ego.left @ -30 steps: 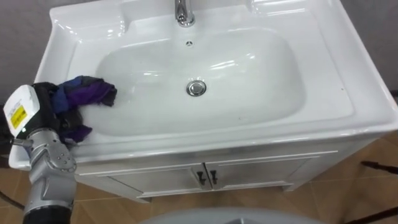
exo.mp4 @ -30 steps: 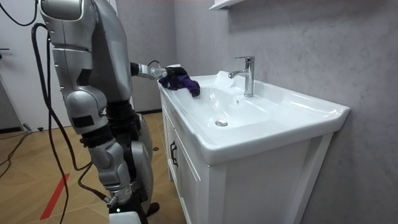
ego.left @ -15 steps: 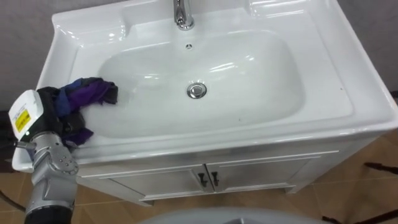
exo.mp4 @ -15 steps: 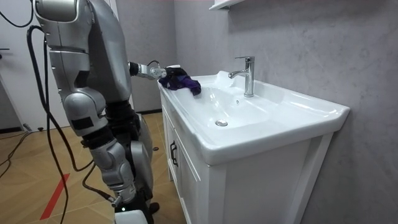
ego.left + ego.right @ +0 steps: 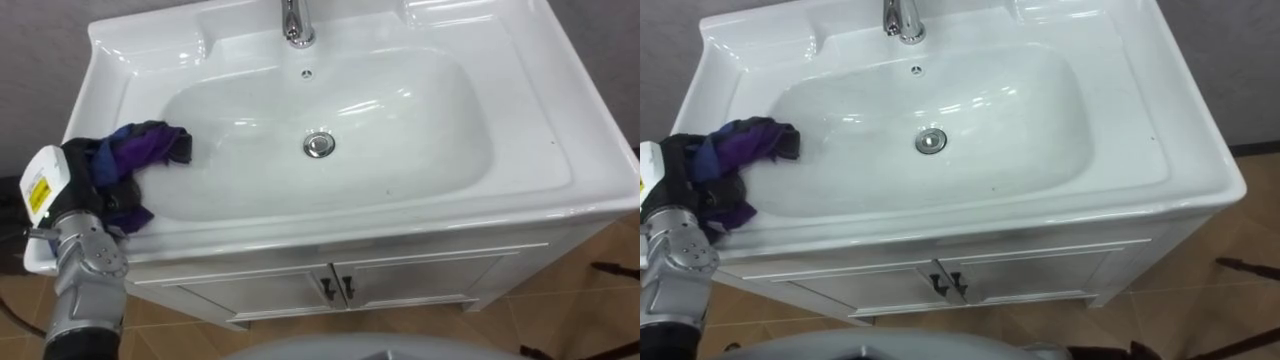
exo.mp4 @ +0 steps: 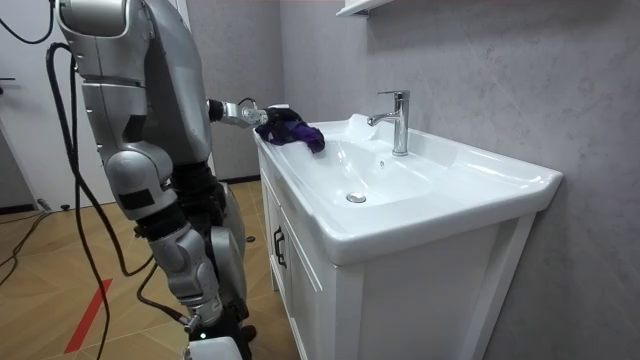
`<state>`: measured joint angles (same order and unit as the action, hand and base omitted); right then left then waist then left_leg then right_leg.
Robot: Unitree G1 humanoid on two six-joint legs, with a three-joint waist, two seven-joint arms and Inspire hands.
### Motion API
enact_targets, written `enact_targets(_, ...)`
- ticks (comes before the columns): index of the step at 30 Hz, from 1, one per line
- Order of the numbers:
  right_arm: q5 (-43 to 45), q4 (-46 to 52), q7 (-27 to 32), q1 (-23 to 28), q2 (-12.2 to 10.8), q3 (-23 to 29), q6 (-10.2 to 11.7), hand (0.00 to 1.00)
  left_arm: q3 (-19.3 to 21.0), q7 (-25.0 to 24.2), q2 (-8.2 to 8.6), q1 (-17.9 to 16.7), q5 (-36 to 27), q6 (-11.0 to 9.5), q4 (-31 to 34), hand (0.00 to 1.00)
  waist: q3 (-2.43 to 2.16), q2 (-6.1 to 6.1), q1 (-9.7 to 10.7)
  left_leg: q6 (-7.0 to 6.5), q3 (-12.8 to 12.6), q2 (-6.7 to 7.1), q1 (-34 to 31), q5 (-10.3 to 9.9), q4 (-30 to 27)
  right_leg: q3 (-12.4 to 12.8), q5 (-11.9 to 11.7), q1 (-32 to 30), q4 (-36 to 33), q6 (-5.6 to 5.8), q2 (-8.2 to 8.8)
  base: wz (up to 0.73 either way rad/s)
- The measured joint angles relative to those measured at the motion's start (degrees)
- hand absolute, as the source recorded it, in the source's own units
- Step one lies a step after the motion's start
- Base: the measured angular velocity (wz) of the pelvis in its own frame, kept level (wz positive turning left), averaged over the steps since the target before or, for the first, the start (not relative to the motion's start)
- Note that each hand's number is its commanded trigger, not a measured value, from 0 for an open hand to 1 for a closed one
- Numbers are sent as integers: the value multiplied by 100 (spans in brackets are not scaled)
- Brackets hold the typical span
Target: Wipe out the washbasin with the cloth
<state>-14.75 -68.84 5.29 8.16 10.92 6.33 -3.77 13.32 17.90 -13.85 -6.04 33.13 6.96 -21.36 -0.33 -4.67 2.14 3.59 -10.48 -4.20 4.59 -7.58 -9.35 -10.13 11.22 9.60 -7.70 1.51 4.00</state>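
Glossy white ceramic basin (image 5: pixel 420 130): a rounded oval bowl set in a rectangular top, with a chrome drain (image 5: pixel 319 145) at centre and a chrome faucet (image 5: pixel 296 25) on the back rim. A crumpled purple-and-blue cloth (image 5: pixel 145 148) lies bunched on the bowl's left slope and front-left rim, clasped in the curled fingers of the left hand (image 5: pixel 75 170). Below is a white cabinet (image 5: pixel 430 275) with small dark handles (image 5: pixel 335 289). The wall (image 6: pixel 480 70) is rough grey plaster and the floor (image 6: pixel 40 280) is wood-patterned.
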Motion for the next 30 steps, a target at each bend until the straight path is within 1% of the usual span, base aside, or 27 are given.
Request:
enact_targets(3,-65,-1,-48,2,-1,-2,-3,0,5,-23,0,0,-164,23,87,0,7,11,-3,0,7,1,8,0,0,-8,0,10,1,0,0,1)
enact_targets(6,-40,-12,-59,-10,-16,-4,-3,0,6,-76,-2,30,-367,28,200,0,25,36,9,0,47,4,-6,0,-9,-41,0,21,2,0,-1,6)
enact_targets(9,-13,-31,-106,-22,-30,-4,-3,0,5,-114,-2,42,-510,28,472,0,51,75,35,0,119,9,-60,0,-31,-90,2,4,4,0,-2,9)
enact_targets(11,-15,-53,-107,-40,-38,-5,-3,0,5,-115,-2,89,-577,28,583,0,57,87,38,-1,127,8,-117,0,-53,-102,1,-45,-6,0,-3,5)
enact_targets(13,-25,-87,-110,-48,-64,-13,-6,0,5,-129,-4,166,-671,48,847,0,58,85,46,-9,141,7,-186,-5,-130,-112,1,-64,-3,0,0,2)
enact_targets(15,-41,-89,-122,-50,-82,-13,-8,0,4,-165,-4,221,-672,51,1075,0,86,118,46,-10,145,6,-203,-6,-144,-112,1,-70,0,0,0,0)
enact_targets(16,-41,-89,-128,-51,-84,-13,-8,0,3,-203,-5,262,-672,52,1153,0,89,124,45,-13,145,7,-205,-9,-144,-111,1,-72,1,0,0,0)
enact_targets(18,-55,-88,-138,-64,-86,-22,-8,0,0,-254,-5,325,-673,67,1198,0,85,118,42,-13,142,8,-212,-15,-140,-109,1,-84,4,0,2,0)
enact_targets(20,-66,-82,-162,-71,-91,-57,-6,0,-1,-315,-4,326,-712,88,1374,0,81,119,52,-13,141,8,-224,-15,-140,-106,1,-98,2,0,1,0)
enact_targets(25,-67,-82,-122,-108,-93,-58,-4,0,0,-336,-5,340,-1016,93,1977,0,43,91,53,-13,140,8,-248,-15,-140,-109,0,-134,-11,-1,1,0)
enact_targets(30,-64,-89,-93,-133,-103,-49,-1,0,2,-341,-5,346,-1117,76,2308,0,35,87,54,-13,142,7,-244,-15,-139,-117,0,-129,-10,-1,1,0)
